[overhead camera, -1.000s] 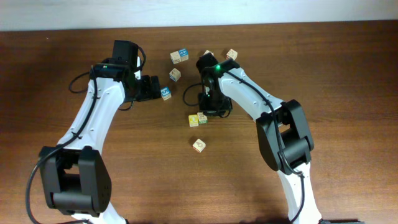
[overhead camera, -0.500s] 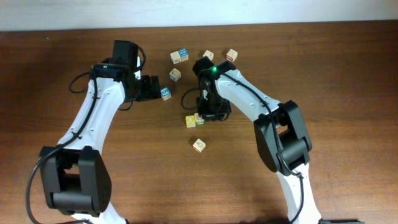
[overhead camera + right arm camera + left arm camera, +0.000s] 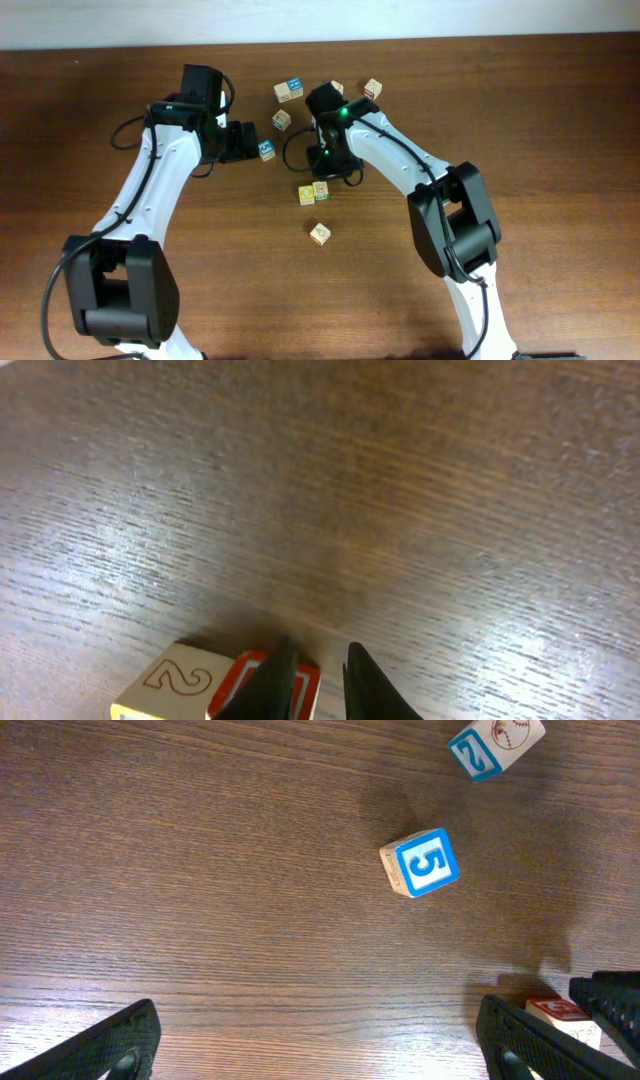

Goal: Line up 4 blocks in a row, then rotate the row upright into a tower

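In the overhead view a yellow-marked block (image 3: 306,195) and a green-marked block (image 3: 321,189) sit side by side mid-table. A red-marked block (image 3: 319,233) lies nearer the front. My right gripper (image 3: 328,168) hovers just behind the pair. In the right wrist view it (image 3: 315,682) is nearly shut with nothing in the narrow gap. Its left finger overlaps a red-framed cube face (image 3: 240,685) beside a cube showing a "2" (image 3: 170,682). My left gripper (image 3: 318,1050) stands wide open over bare wood, short of a blue "5" cube (image 3: 420,863).
More cubes lie at the back: a blue one and a cream one (image 3: 289,90) side by side, a small one (image 3: 282,120), and two more (image 3: 372,88) beside the right arm. A red-topped cube (image 3: 560,1013) sits by my left gripper's right finger. The table edge runs along the top.
My right gripper has drawn back from the yellow and green pair toward the far side. The pair shifted slightly left. The left arm has not moved.
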### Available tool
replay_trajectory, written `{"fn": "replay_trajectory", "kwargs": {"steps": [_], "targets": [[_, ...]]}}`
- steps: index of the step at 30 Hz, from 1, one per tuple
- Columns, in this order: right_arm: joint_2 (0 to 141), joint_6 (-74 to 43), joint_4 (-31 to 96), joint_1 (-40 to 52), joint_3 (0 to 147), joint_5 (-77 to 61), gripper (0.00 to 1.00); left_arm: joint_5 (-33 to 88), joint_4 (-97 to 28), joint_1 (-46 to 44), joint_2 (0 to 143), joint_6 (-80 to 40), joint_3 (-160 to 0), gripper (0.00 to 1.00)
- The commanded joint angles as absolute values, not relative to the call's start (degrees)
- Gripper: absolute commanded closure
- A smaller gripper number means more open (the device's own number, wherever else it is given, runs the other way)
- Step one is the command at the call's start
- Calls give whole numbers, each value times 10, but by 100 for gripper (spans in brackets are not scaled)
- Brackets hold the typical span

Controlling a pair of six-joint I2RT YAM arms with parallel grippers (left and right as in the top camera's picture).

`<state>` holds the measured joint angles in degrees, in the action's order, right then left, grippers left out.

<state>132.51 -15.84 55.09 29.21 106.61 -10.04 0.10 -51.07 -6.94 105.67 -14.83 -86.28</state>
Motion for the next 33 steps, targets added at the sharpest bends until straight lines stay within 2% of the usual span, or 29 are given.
{"fn": "replay_trajectory", "kwargs": {"steps": [1, 12, 19, 24, 32, 33], "targets": [[1325, -152, 559, 302, 1070, -104, 81, -4, -511, -69, 1064, -152, -870, 1], [1325, -152, 564, 303, 1083, -108, 82, -4, -511, -69, 1064, -152, -870, 1], [1318, -148, 610, 327, 1126, -176, 81, -4, -511, -69, 1064, -152, -870, 1], [1318, -203, 650, 353, 1111, -174, 81, -4, -511, -69, 1064, -152, -870, 1], [1319, -231, 590, 378, 1062, -144, 81, -4, -511, -69, 1064, -152, -870, 1], [1320, -230, 578, 378, 1057, -132, 77, -4, -511, -69, 1064, -152, -870, 1]]}}
